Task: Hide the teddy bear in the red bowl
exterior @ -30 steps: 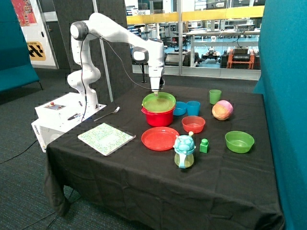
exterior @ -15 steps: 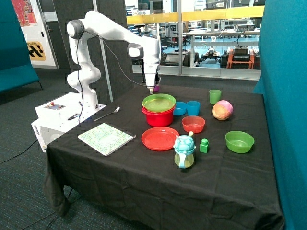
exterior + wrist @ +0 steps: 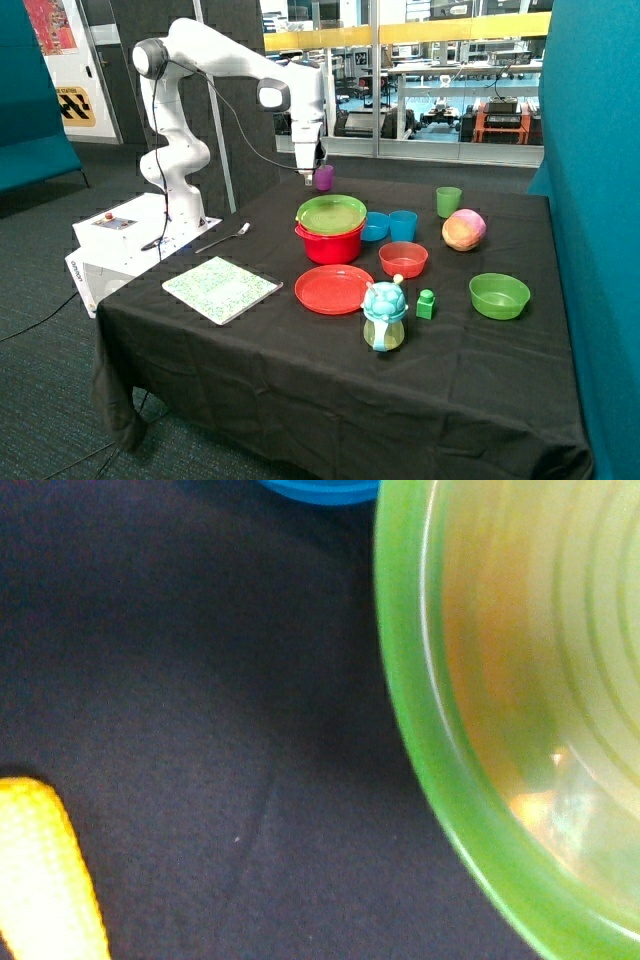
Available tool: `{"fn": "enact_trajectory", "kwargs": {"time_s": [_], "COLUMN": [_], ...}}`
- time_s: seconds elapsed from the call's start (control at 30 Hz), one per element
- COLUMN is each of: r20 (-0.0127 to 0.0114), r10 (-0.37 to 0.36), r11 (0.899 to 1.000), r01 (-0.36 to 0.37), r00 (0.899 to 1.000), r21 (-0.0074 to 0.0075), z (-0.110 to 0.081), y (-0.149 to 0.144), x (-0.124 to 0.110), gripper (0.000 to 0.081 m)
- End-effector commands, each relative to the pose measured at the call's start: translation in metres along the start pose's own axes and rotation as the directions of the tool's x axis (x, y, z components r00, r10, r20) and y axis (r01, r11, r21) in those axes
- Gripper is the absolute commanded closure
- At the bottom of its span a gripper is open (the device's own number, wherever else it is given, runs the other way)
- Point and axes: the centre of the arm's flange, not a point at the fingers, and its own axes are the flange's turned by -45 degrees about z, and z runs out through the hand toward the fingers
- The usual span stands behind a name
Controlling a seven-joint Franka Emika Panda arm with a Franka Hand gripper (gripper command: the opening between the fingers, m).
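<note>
The red bowl (image 3: 330, 245) stands mid-table with a translucent green plate (image 3: 331, 213) lying flat on its rim like a lid. The teddy bear is not plainly visible. In the wrist view only a blurred orange-brown patch shows through the green plate (image 3: 520, 680). My gripper (image 3: 307, 176) hangs above the table behind the bowl, beside a purple cup (image 3: 323, 178), apart from the plate and holding nothing that I can see.
A blue bowl (image 3: 374, 228), a blue cup (image 3: 403, 225), a small orange-red bowl (image 3: 403, 259) and a flat red plate (image 3: 334, 289) surround the red bowl. A pink-yellow ball (image 3: 464, 230), a green bowl (image 3: 499, 296), a teal toy (image 3: 384, 315), a book (image 3: 221, 289) and a yellow corn cob (image 3: 50, 880) are also there.
My gripper has lifted off the green plate's rim and moved up and back toward the purple cup. The plate, tilted before, now lies flat on the red bowl.
</note>
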Motion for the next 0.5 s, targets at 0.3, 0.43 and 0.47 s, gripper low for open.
{"fn": "enact_trajectory", "kwargs": {"time_s": [0.3,0.43,0.47], "r20": [0.0007,0.0007,0.0007], "r10": [0.008,-0.008,-0.018], "r11": [1.000,1.000,1.000], "r01": [-0.008,0.008,0.018], "r00": [1.000,1.000,1.000], "r21": [0.0000,0.0000,0.0000], "z": [-0.007,-0.004,-0.003], "y": [0.023,0.020,0.019], "x": [-0.004,0.002,0.003], "gripper": [0.0136,0.0143,0.0141]}}
